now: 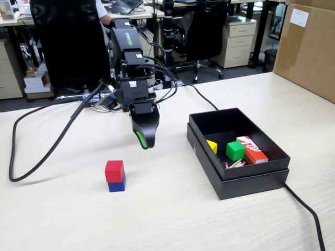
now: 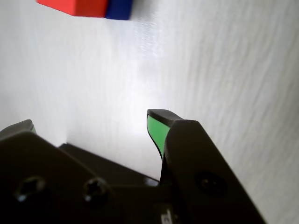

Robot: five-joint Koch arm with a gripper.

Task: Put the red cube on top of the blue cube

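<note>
The red cube (image 1: 114, 170) is already stacked on the blue cube (image 1: 116, 185), the gripper (image 1: 142, 140) is hung above with fingers spread, empty, so only backing off seems needed.

Fixed view was evenly lit, soft office light, faint shadows beneath the black box (image 1: 246, 184), wrist view blew out white at centre, gripper (image 2: 88, 122) blurred at six o'clock

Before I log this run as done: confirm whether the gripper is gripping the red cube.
No: in the fixed view the gripper hangs empty above the table, apart from the red cube, which sits on the blue cube.
</note>
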